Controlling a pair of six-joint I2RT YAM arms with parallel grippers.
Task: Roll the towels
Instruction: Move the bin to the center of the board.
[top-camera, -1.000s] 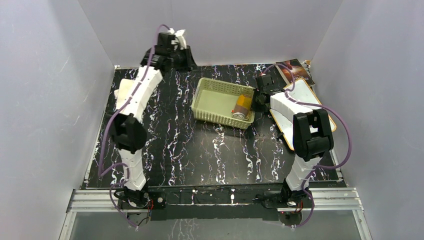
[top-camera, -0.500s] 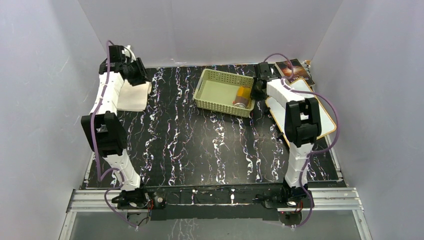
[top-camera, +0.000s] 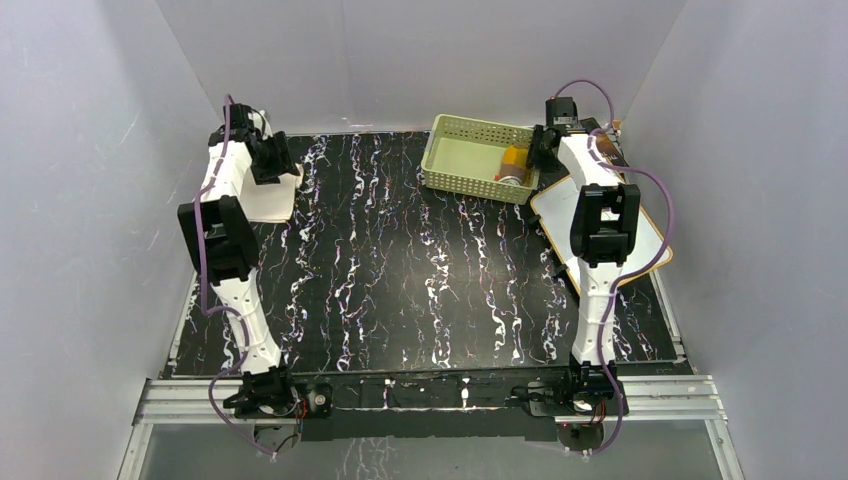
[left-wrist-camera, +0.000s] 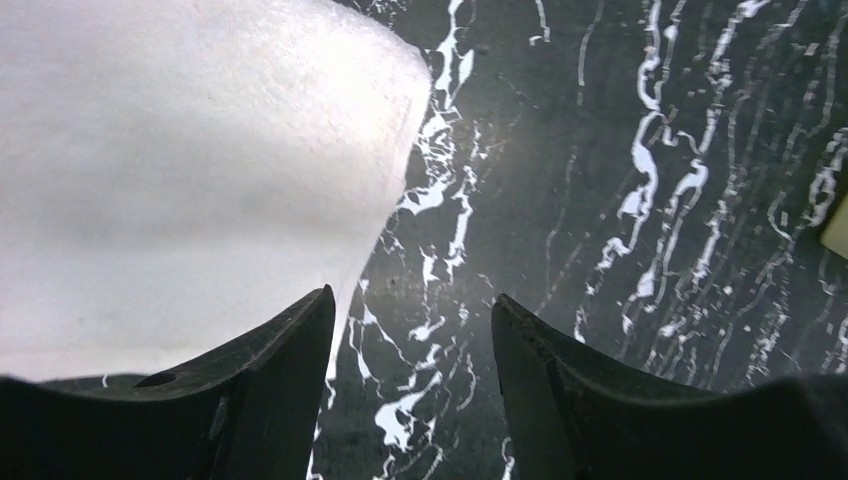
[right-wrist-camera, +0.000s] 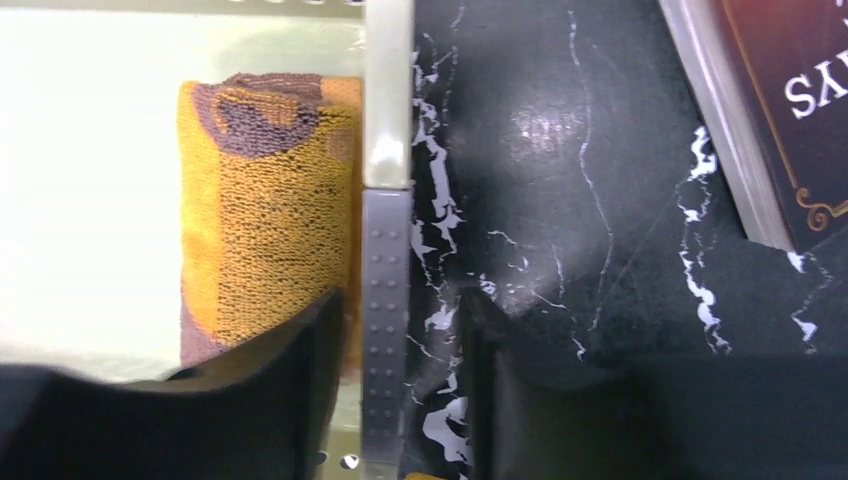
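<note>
Marbled table (top-camera: 400, 280), towel roll (right-wrist-camera: 265, 210) along basket wall (right-wrist-camera: 388, 100)

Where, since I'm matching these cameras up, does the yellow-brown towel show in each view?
Top external: the yellow-brown towel lies in the right end of the basket, at the back of the table, just right of centre.
Left wrist: not in it.
Right wrist: the towel is left of centre, against the basket wall.
Shared landmark: that basket wall, seen in both.

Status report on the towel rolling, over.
Left tool open, empty, beside the flat cream-white cloth towel. Right tool open astride the rim of the pale green plastic basket. Mustard-yellow and brown towel rolled, inside basket. Nothing in the way.
</note>
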